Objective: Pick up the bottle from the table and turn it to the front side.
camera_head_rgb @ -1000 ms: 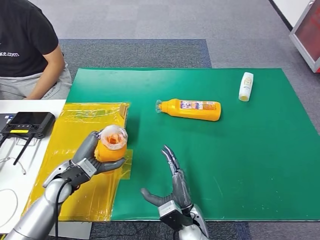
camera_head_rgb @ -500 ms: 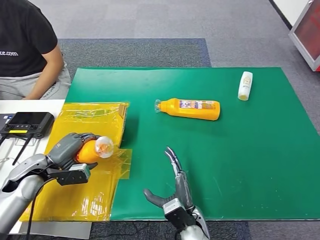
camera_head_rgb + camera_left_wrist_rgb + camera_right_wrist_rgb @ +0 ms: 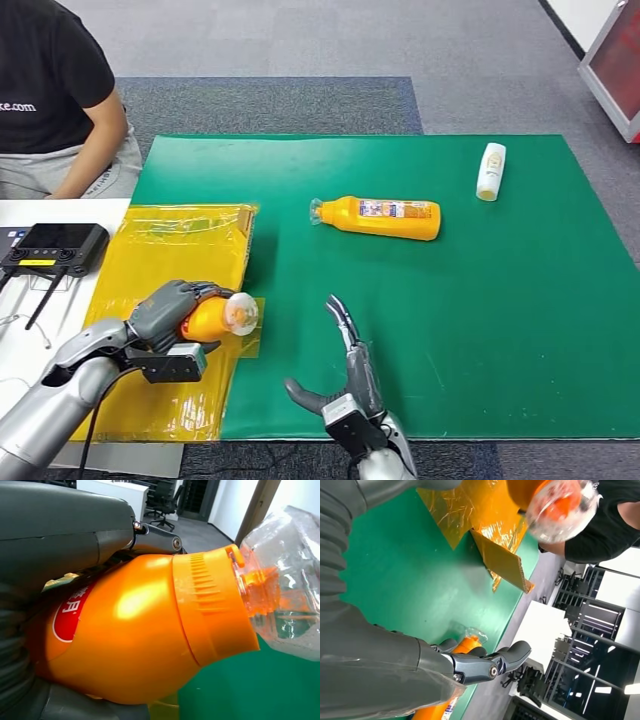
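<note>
My left hand grips an orange bottle with a clear cap, holding it on its side above the yellow sheet, cap toward the green mat. The left wrist view shows the bottle close up, with a red label and its clear cap. My right hand hovers open over the mat's near edge, fingers spread. A second orange bottle lies on its side mid-mat. The right wrist view catches the held bottle's cap and my right hand's fingers.
A small white bottle lies at the mat's far right. A person in a black shirt sits at the far left. A black device rests on the white table on the left. A cardboard edge borders the yellow sheet.
My left hand has tipped the orange bottle from upright onto its side and shifted it right, toward the mat. The right hand has barely moved.
</note>
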